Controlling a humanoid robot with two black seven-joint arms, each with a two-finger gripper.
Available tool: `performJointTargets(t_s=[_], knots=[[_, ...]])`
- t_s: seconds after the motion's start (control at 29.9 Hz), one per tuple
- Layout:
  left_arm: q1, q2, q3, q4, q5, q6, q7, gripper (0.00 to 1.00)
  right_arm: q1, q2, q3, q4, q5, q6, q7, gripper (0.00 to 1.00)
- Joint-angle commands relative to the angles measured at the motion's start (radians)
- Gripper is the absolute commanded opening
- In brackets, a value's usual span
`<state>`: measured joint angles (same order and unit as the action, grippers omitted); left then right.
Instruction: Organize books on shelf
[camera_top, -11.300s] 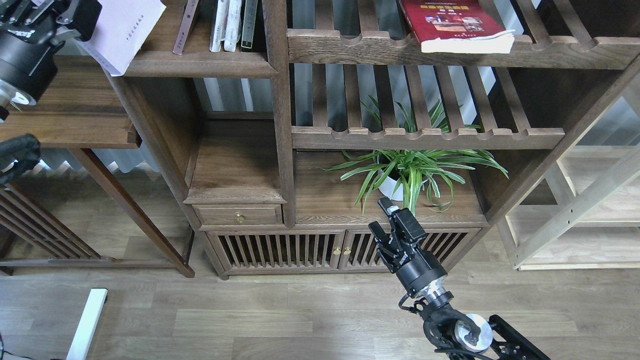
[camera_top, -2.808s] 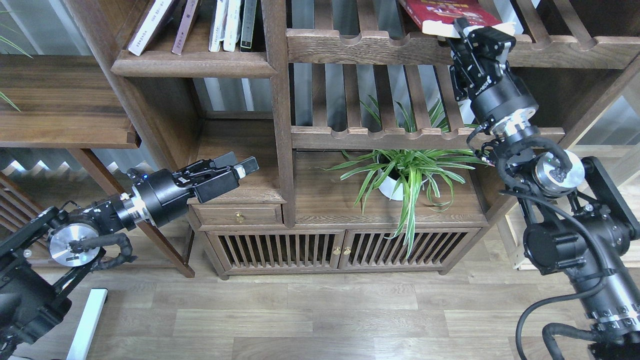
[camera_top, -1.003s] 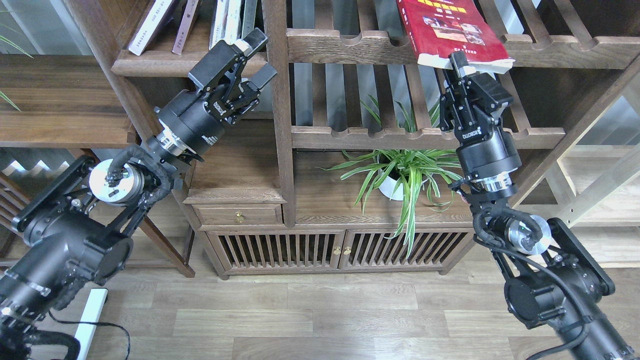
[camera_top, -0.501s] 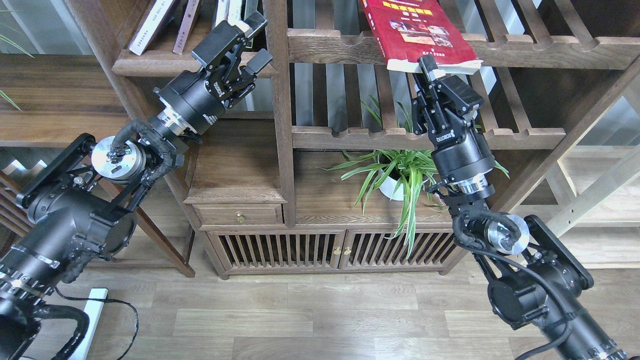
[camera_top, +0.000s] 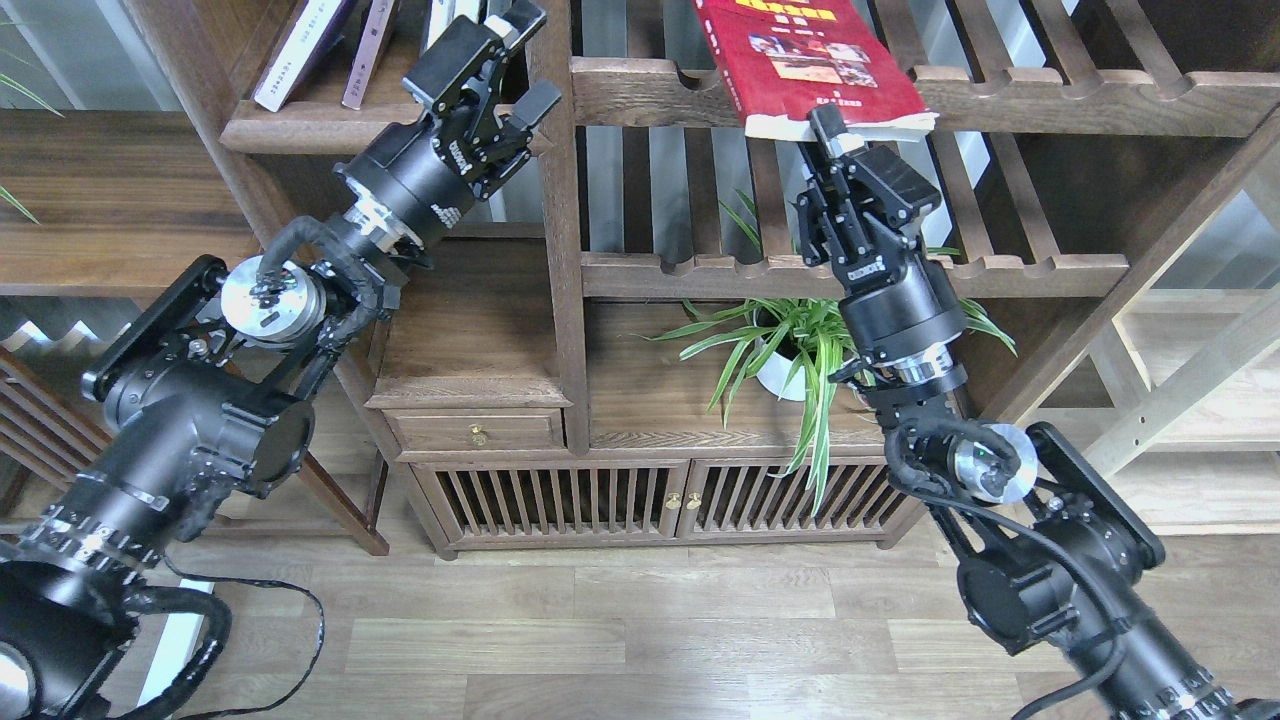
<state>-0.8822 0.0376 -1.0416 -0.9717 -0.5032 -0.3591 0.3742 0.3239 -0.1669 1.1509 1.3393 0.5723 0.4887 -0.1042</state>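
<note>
shelf (camera_top: 330, 125): dark matt wood | red book (camera_top: 800, 60): glossy paper cover

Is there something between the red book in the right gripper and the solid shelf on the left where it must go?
Yes. The dark wooden upright post stands between the red book with yellow title and the solid dark-brown shelf board. The left gripper, fingers open, also sits at that shelf's right end beside the post.

Grey-brown wood-plank floor (camera_top: 620, 640) runs underfoot; a dark wooden bookcase (camera_top: 560, 300) rises with slatted cabinet doors (camera_top: 610, 500), a green spider plant in a white pot (camera_top: 800, 350), and a pale light-wood rack (camera_top: 1180, 400) rightward.
</note>
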Motion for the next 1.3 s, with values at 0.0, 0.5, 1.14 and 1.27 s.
performJointTargets(t_s=[0.0,0.5,1.14,1.27], knots=[[-0.011,-0.015,-0.002,0.005,0.0,0.025,0.0,0.98,0.001,0.001,-0.02,0.0,-0.009,0.0,0.0,0.0],[-0.069,-0.038,0.018,0.042,0.005,0.124,0.002,0.98,0.001,0.017,-0.062,0.0,-0.048,0.0,0.004,0.0],[-0.135,-0.038,0.09,0.07,0.014,0.15,0.029,0.98,0.004,0.026,-0.062,-0.002,-0.052,0.0,0.004,0.0],[-0.133,-0.038,0.109,0.065,0.014,0.117,0.084,0.98,0.006,0.026,-0.062,-0.002,-0.054,0.0,0.004,0.0]])
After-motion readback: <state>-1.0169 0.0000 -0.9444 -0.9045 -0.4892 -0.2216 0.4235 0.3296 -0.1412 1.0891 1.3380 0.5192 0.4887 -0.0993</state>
